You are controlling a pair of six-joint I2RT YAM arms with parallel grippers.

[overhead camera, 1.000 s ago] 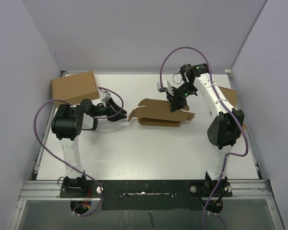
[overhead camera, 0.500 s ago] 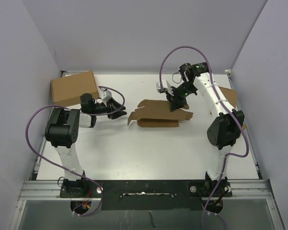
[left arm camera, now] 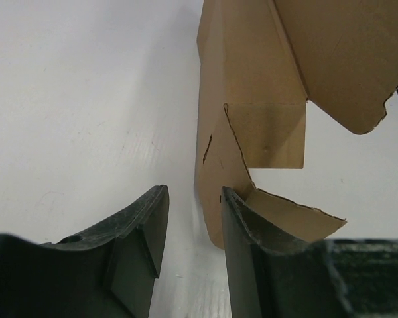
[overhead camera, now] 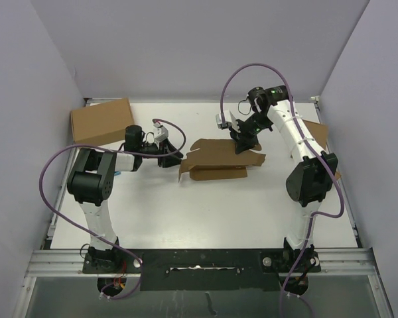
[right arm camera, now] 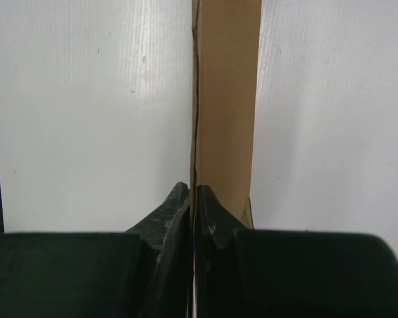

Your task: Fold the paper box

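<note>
The left gripper [overhead camera: 174,158] has moved only slightly and is still at the left end of the paper box [overhead camera: 219,159]. The box lies half-folded mid-worktop, towards the far edge. The left fingers [left arm camera: 146,218] stand apart with a flap's edge just beside one of them, nothing clamped. The right gripper [overhead camera: 242,144] stays pinched on a raised panel, so a two-handed fold looks ready. The carton [overhead camera: 103,120] in the far-left corner is closed, contents hidden.

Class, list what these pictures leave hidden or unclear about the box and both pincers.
Top view: right pincer tips, hidden under its own body.
Right wrist view: paper box shows only a strip; top edge cuts it off.
Left wrist view: whether left pincer touches the flap; its finger overlaps it.
</note>
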